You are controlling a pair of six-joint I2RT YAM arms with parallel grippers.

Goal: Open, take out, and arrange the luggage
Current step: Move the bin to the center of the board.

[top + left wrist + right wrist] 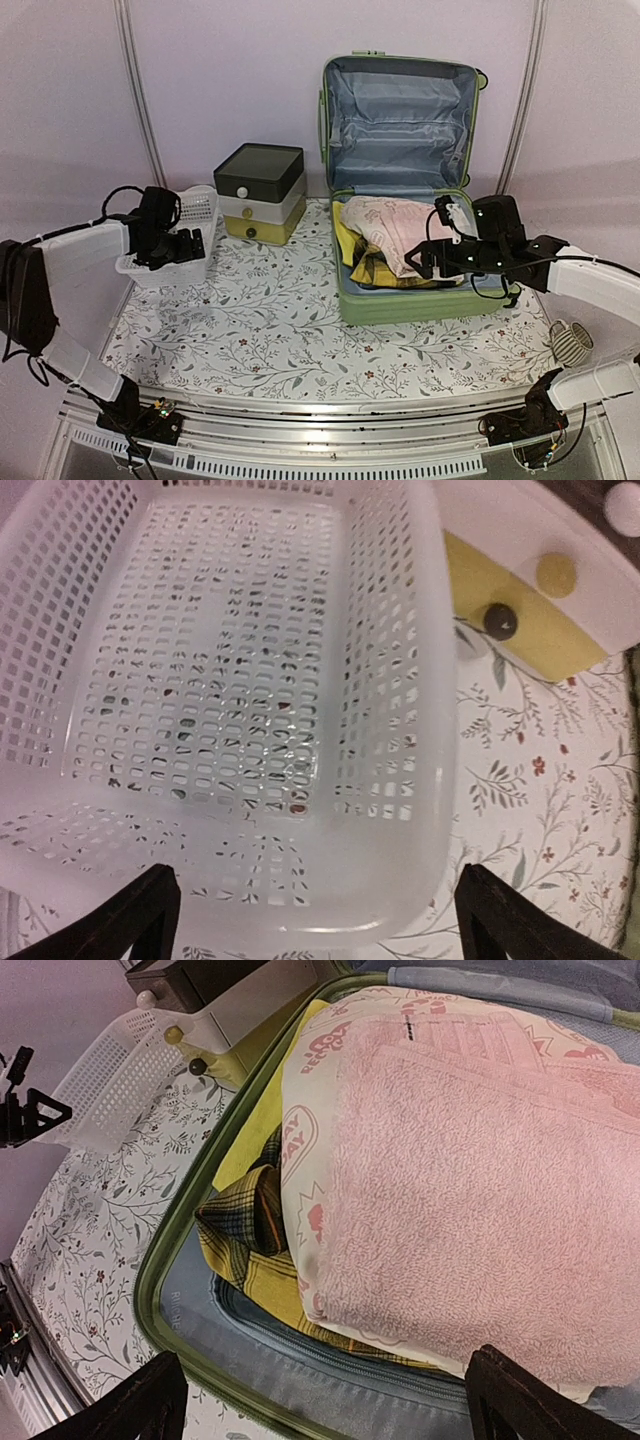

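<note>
The luggage [400, 305], a light-green hard-shell suitcase, lies open at the back right with its pale blue lined lid [400, 120] standing upright. It holds a folded pink towel [480, 1190] on a white printed cloth, with a yellow plaid garment [250, 1240] beneath. My right gripper [430, 240] hovers open over the case's front right part; in the right wrist view the right gripper [325, 1380] frames the lining [260, 1360] and holds nothing. My left gripper [190, 248] hangs open above the near end of a white mesh basket [230, 680], left gripper [318, 900] empty.
A small drawer box [260, 190] with a dark lid and white and yellow drawers stands between basket and suitcase, against the back wall. A striped round object [572, 343] lies off the table's right edge. The floral tablecloth [270, 320] covers the table.
</note>
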